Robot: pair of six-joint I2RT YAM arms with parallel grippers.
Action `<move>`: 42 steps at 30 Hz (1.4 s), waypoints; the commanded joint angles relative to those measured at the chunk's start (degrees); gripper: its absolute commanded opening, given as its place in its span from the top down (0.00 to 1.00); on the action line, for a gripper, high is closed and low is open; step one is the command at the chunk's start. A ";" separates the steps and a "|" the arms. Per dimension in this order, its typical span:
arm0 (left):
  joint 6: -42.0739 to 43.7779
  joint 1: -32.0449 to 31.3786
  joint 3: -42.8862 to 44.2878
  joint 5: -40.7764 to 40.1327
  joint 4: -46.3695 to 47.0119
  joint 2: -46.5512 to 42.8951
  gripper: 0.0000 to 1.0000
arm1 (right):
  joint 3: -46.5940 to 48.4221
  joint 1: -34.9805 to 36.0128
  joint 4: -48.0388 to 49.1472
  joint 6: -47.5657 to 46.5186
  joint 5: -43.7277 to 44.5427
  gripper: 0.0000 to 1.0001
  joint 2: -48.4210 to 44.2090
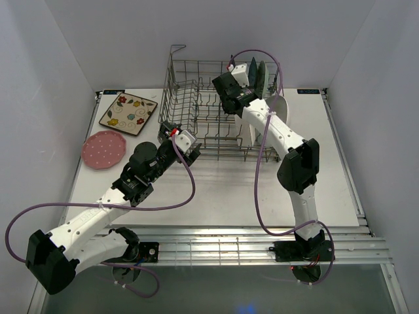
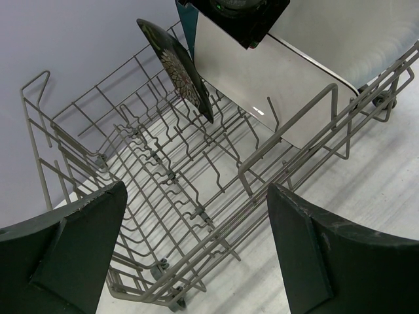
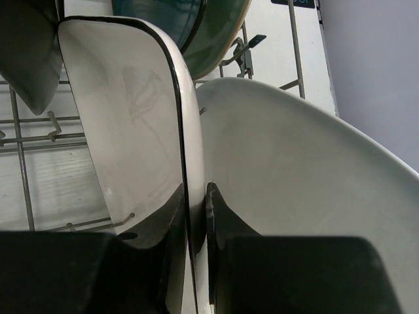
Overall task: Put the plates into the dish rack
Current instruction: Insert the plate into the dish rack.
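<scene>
The dish rack (image 1: 178,91) stands toward the far side of the white table (image 1: 216,190), with pale walls left, right and behind. At its right end five plates stand on edge among the tines: the white oval plate (image 3: 294,176), the white rectangular plate (image 3: 124,118) just beside it, the mint-green plate (image 3: 222,39), the teal plate (image 3: 157,13) and the dark patterned plate (image 2: 175,65). The right gripper (image 3: 194,196) reaches in from above, clenched on the rectangular plate's top rim, one finger on each face.

Two plates are not yet loaded. The cream floral square plate (image 1: 127,113) and the pink dotted round plate (image 1: 103,148) lie flat on the table left of the rack, on the left arm's side. The left gripper (image 2: 195,190), fingers spread wide and holding nothing, hovers at the rack's near left corner. It points into the basket, so those plates lie behind it and to its left. Bare tines show in the rack's left half.
</scene>
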 commanded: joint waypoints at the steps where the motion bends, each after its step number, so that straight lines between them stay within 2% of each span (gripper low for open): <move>1: -0.68 0.29 -0.56 0.73 0.03 -1.51 0.02 | 2.23 -1.23 2.03 3.03 3.85 0.92 0.18; 9: -0.68 0.29 -0.56 0.73 -0.06 -1.34 0.02 | -0.05 -1.14 1.86 3.91 4.73 0.92 -3.25; 15: -0.86 0.29 -0.38 2.67 -0.24 -1.08 0.02 | -0.06 -0.53 -3.76 9.18 5.08 0.92 -5.89; 23: -1.30 0.29 -0.29 3.46 -1.03 -1.87 0.02 | 6.27 -0.26 -12.37 14.81 5.70 0.92 -2.20; 31: -1.65 0.29 0.15 3.98 -2.08 -1.78 0.02 | 5.92 -0.17 -13.61 18.32 5.96 0.92 -0.27; 42: -2.00 0.29 0.68 4.51 -3.40 -2.22 0.02 | 8.39 -0.70 -11.95 16.57 4.38 0.92 4.83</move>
